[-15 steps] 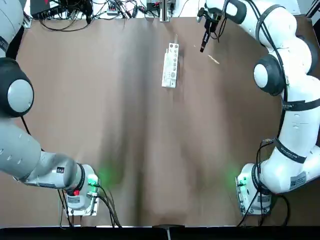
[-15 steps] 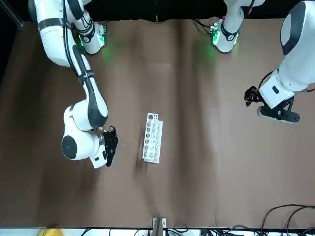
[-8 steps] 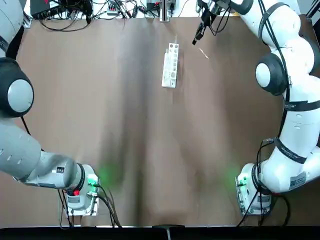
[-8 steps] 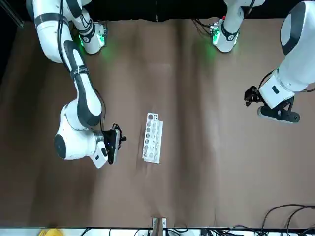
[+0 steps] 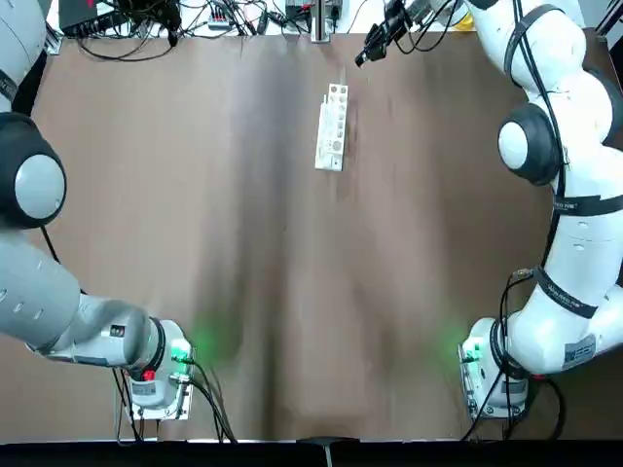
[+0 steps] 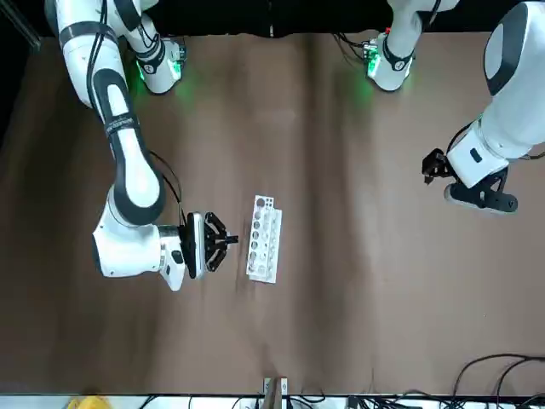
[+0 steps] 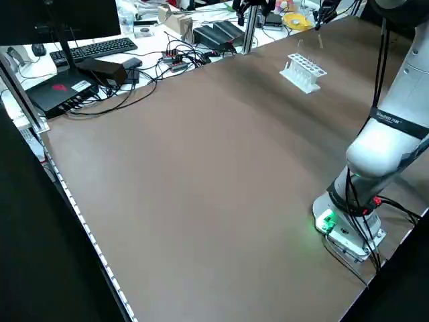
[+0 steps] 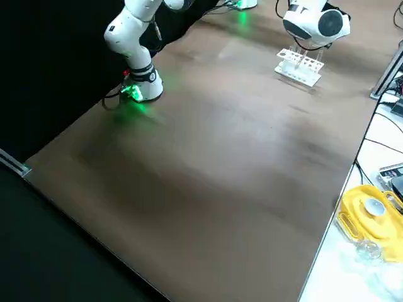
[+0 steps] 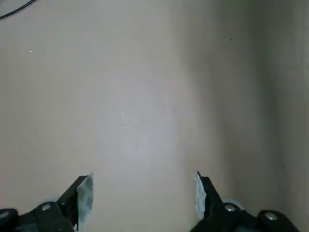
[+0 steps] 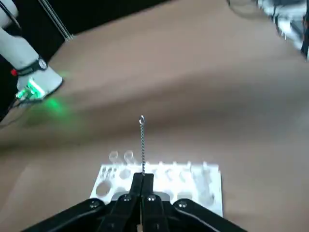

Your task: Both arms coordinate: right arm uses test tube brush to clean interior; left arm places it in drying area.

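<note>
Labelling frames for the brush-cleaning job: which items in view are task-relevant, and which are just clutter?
Job:
- test tube brush, gripped in the shut right hand beside the rack
- white tube rack, the drying area
- left hand, open, idle over bare table

Lying about, off the brown table:
- keyboard
- cables
- yellow object

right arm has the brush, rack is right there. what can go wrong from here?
1. The right tool is shut on only the very end of the test tube brush. The long thin stem points at the white rack, so a bump could bend it or shift it in the grip.
2. The right tool sits close beside the rack; a sideways sweep may knock it.
3. The left tool is open over bare table, far from the rack, so nothing steadies the rack.
</note>
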{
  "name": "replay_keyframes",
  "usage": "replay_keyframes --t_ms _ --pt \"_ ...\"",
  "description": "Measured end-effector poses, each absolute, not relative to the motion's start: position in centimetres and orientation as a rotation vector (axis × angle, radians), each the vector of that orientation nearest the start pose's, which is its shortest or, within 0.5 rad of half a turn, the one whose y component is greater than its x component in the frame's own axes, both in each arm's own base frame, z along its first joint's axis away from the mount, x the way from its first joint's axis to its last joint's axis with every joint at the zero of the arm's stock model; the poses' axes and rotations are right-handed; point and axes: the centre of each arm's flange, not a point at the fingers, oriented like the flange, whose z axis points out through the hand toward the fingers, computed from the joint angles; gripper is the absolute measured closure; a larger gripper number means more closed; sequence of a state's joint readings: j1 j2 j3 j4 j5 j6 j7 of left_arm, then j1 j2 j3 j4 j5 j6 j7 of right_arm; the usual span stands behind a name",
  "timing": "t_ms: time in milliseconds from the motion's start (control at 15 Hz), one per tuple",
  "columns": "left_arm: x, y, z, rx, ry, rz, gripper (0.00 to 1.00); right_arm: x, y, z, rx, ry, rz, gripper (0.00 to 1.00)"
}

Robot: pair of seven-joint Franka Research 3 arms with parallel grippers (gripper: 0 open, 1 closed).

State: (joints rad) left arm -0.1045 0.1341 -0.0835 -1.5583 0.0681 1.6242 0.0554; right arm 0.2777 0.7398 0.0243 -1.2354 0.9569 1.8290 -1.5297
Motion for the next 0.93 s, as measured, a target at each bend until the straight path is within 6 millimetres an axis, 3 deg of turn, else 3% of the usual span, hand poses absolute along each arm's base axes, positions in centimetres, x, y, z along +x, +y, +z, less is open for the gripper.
replay_keyframes --t_ms 200,533,933 --pt "58.7 -10.1 55.8 -3.055 0.382 0.099 0.01 69.8 27.9 35.8 -1.56 -1.463 -0.657 0.98" --pt "58.7 -10.2 55.8 -3.055 0.382 0.099 0.01 70.4 27.0 36.5 -1.5 -1.396 -0.743 0.98" --pt "58.7 -10.2 55.7 -3.055 0.383 0.101 0.01 70.1 28.4 37.2 -1.426 -1.319 -0.784 0.98"
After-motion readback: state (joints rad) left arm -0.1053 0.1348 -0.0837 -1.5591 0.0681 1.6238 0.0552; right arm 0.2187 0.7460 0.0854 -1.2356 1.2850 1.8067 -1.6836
